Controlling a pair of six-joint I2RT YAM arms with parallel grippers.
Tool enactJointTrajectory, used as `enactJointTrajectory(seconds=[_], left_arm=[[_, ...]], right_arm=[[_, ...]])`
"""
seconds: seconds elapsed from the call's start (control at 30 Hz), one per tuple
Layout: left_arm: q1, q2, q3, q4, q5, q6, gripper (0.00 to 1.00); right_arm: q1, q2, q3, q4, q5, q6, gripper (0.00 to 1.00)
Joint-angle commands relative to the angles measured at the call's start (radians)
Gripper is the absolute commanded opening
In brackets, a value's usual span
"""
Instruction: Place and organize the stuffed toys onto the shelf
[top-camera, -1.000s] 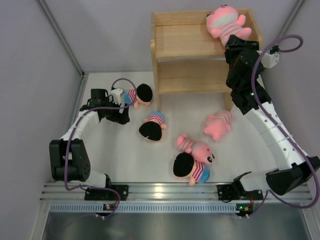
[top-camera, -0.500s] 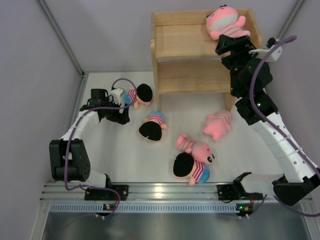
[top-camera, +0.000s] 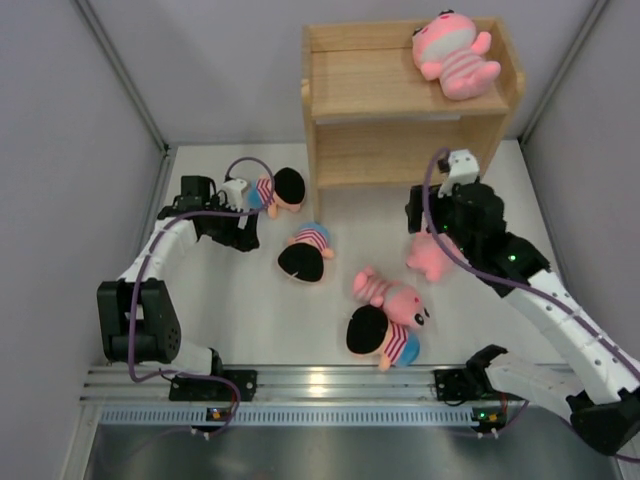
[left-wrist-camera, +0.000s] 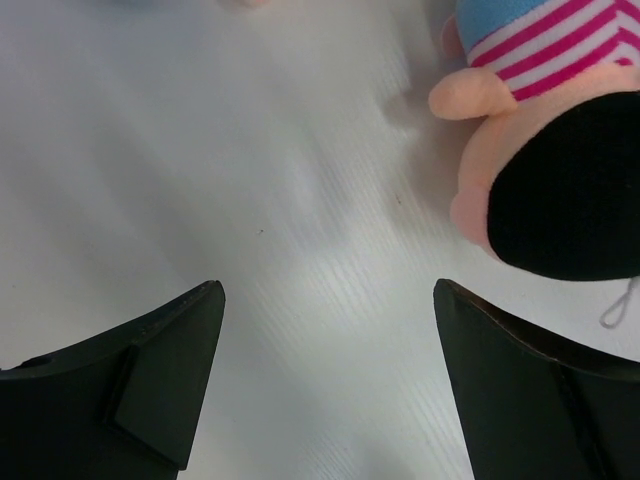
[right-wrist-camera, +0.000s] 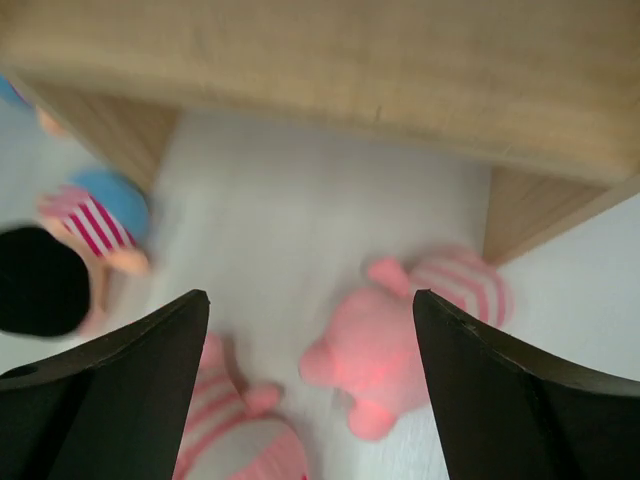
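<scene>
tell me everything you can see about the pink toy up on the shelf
The pink toy is a soft plush creature, all pink, with paler stripes across its body, a round head with dark face marks, and stubby limbs spread out. It appears to lie face up at the right end of the shelf top, head toward the back rail. Only the wood touches it; nothing grips it.

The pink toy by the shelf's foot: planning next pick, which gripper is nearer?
Right. The right gripper hovers over the pink toy; the left gripper is far left, by a doll.
</scene>
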Motion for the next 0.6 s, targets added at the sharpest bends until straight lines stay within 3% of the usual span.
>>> enactJointTrajectory(seconds=[0.0, 0.1, 0.13, 0.17, 0.33, 0.57], left_arm=[[0.001, -0.03, 0.074, -0.112, 0.102, 0.056, 0.91], [-0.048, -0.047, 0.081, -0.186, 0.137, 0.094, 0.89], [-0.087, -0.048, 0.077, -0.199, 0.125, 0.104, 0.89], [-0.113, -0.051, 0.071, -0.219, 0.078, 0.122, 0.88], [-0.337, -0.084, 0.022, -0.227, -0.05, 0.138, 0.86], [-0.39, -0.104, 0.07, -0.267, -0.007, 0.127, 0.88]], right_arm=[[0.016, 0.088, -0.136, -0.132, -0.061, -0.045, 0.84], [0.016, 0.104, -0.225, -0.052, -0.269, -0.069, 0.84], [0.017, 0.099, -0.271, -0.023, -0.417, -0.074, 0.84], [0.017, 0.093, -0.287, -0.008, -0.454, -0.076, 0.84], [0.017, 0.152, -0.313, -0.098, -0.374, 0.041, 0.85], [0.019, 0.105, -0.368, -0.155, -0.361, 0.232, 0.85]])
